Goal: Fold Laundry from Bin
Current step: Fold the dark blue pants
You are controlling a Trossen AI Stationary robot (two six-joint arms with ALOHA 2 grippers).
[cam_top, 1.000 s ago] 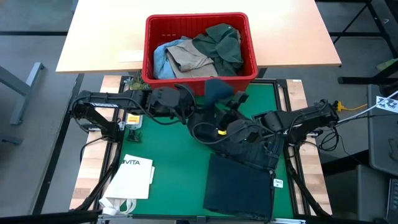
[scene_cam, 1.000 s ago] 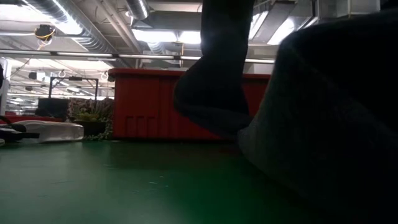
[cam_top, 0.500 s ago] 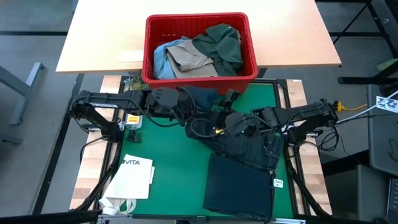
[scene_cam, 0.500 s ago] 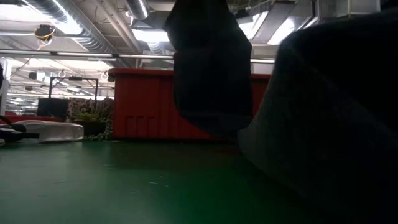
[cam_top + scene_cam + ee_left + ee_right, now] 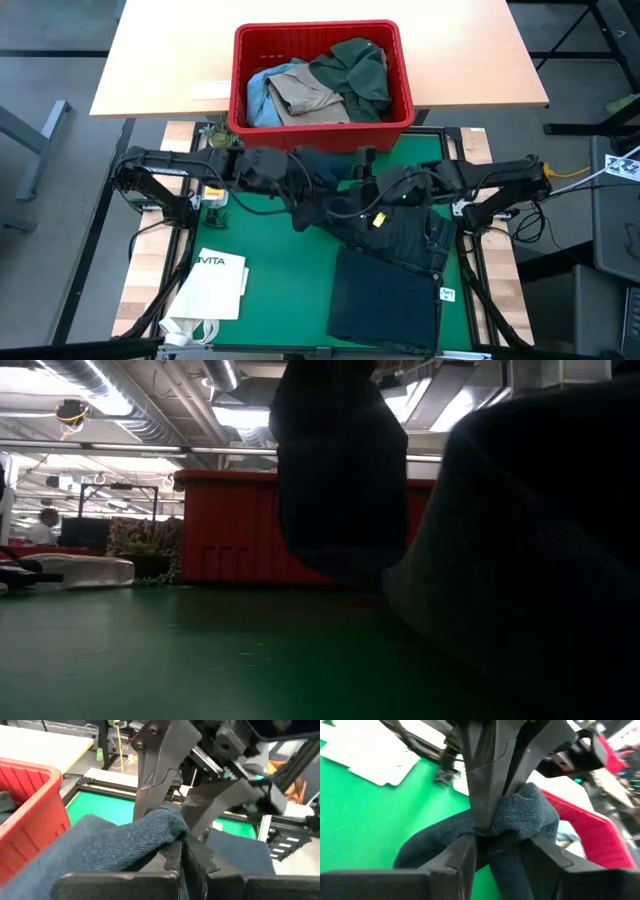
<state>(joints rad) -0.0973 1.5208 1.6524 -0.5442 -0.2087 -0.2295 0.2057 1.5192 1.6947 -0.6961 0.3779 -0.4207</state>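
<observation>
Step in hand: both grippers pinch the dark blue garment [image 5: 318, 165] just in front of the red bin [image 5: 400, 70].
Left gripper [image 5: 181, 851] is clamped on its fold, right gripper [image 5: 496, 842] part-closed around it; next, spread it flat.

In the high view, both grippers' fingertips are hidden among cables and the dark garment [image 5: 335, 170] between the arms. In the low view, a large dark mass [image 5: 530, 550] fills the near side, cut off at the edge, unidentifiable. Garments in the bin [image 5: 240, 90] overlap; lower layers are hidden.
</observation>
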